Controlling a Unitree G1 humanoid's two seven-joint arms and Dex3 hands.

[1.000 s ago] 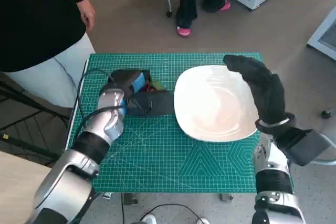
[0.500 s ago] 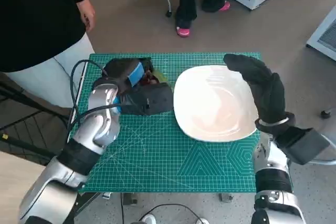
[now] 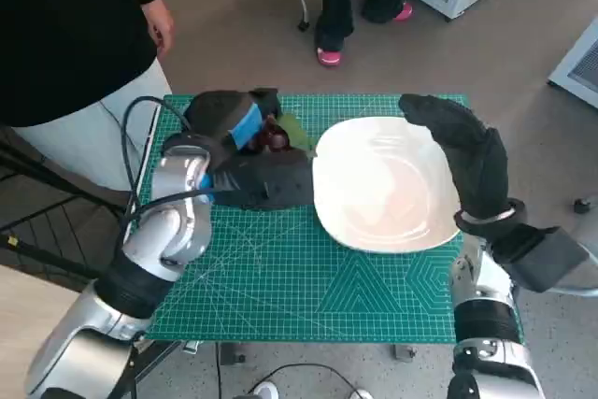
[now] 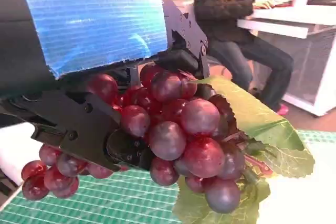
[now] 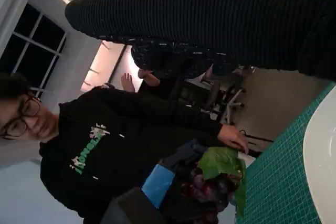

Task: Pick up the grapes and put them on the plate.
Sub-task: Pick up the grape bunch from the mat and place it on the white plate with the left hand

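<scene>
Grapes [image 4: 178,140] clutched in left hand [image 3: 234,128], beside plate [image 3: 388,184]; right hand [image 3: 462,151] spread, empty.

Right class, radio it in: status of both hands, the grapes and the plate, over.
Left hand holds the grapes, lifted off the green mat. Right hand over the far side of the white plate, holding nothing. Plate bare, nothing between grapes and plate.
</scene>
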